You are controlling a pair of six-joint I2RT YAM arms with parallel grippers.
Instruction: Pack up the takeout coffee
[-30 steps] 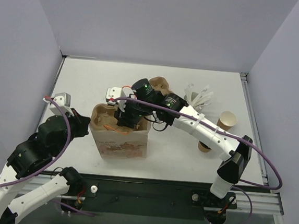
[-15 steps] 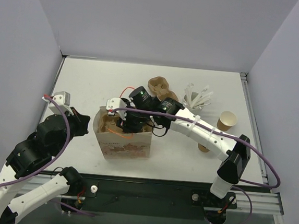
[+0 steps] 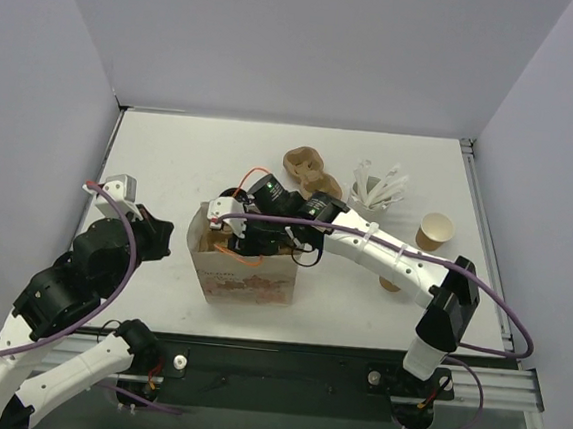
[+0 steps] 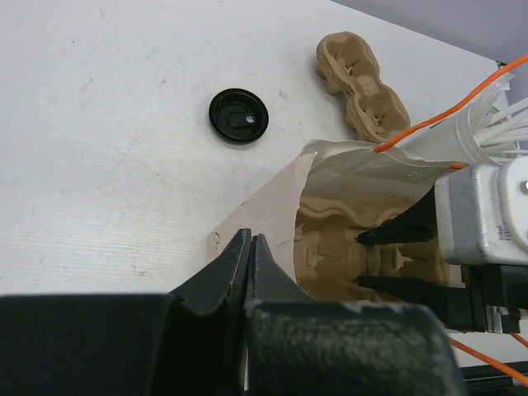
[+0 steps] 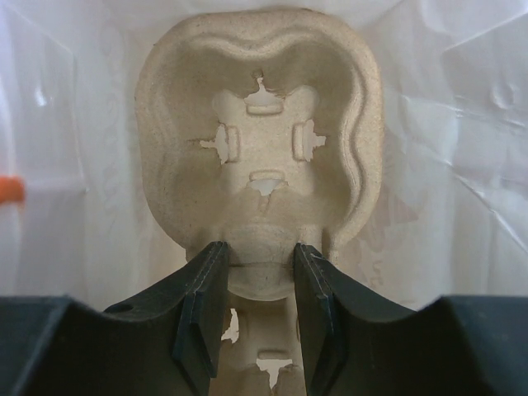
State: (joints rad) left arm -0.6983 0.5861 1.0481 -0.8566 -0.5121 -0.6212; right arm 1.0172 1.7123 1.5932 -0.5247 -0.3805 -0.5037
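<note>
The takeout coffee, a small kraft-brown cup [image 3: 434,230], stands at the right of the table, away from both grippers. A white paper bag [image 3: 251,277] stands open in the middle. My right gripper [image 3: 239,241] reaches down into it and is shut on the centre post of a brown moulded cup carrier [image 5: 256,148], which is still above the bottom of the bag [image 5: 462,165]. In the right wrist view the gripper [image 5: 256,252] has a pad on each side of the post. My left gripper [image 3: 164,234] is shut, just left of the bag; in its wrist view its tips [image 4: 249,239] lie against the bag's rim flap [image 4: 276,210].
A spare carrier [image 3: 311,168] lies behind the bag. A white cup of white sticks [image 3: 374,194] stands to its right. A second brown cup [image 3: 391,282] shows partly under my right arm. A black lid [image 4: 238,115] lies on the table beyond the bag.
My right gripper has gone down into the bag with the carrier, and the bag has slid a little to the right. The left arm has not moved.
</note>
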